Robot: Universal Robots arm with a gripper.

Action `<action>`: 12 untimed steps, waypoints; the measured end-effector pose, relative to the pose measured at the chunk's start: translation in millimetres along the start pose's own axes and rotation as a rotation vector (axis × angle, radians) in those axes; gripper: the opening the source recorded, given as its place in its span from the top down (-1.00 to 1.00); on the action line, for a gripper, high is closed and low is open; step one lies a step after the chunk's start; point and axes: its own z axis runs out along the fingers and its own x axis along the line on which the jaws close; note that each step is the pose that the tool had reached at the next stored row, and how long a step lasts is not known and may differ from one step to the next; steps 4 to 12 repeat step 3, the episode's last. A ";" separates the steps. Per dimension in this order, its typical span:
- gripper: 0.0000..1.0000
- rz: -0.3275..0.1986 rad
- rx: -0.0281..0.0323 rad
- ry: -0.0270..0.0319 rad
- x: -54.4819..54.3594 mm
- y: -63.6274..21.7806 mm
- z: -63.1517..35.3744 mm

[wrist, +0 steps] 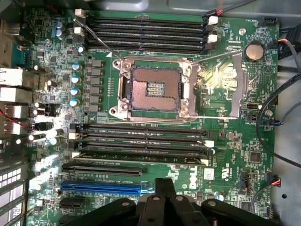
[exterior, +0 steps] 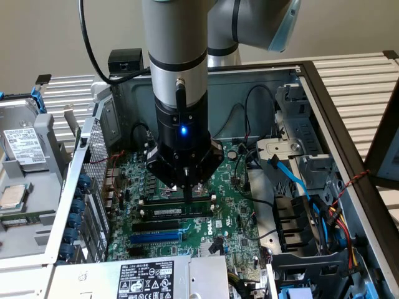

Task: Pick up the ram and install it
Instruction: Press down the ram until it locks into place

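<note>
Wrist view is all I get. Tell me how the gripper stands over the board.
Observer: The gripper points straight down, fingers shut, with its tips at the black memory slots beyond the blue expansion slot.
Operator: Find the ram for me.
Observer: The ram, white label showing, lies along a slot just in front of the fingertips. I cannot tell whether they touch.
Operator: Report any cables nearby.
Observer: A blue cable hangs at the exterior view's right, apart from the gripper.

Dim, even room light outside; the wrist view's motherboard [wrist: 221,160] glares white along one connector edge.
</note>
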 end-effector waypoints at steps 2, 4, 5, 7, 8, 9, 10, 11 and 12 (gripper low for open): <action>0.80 0.000 0.0000 0.0000 0.0 0.0 0.0; 0.80 0.000 0.0000 0.0000 0.0 0.0 0.0; 0.80 0.000 0.0000 0.0000 0.0 0.0 0.0; 0.80 0.000 0.0000 0.0000 0.0 0.0 0.0; 0.80 0.000 0.0000 0.0000 0.0 0.0 0.0; 0.80 0.000 0.0000 0.0000 0.0 0.0 0.0; 0.80 0.000 0.0000 0.0000 0.0 0.0 0.0; 0.80 0.000 0.0000 0.0000 0.0 0.0 0.0; 0.80 0.000 0.0000 0.0000 0.0 0.0 0.0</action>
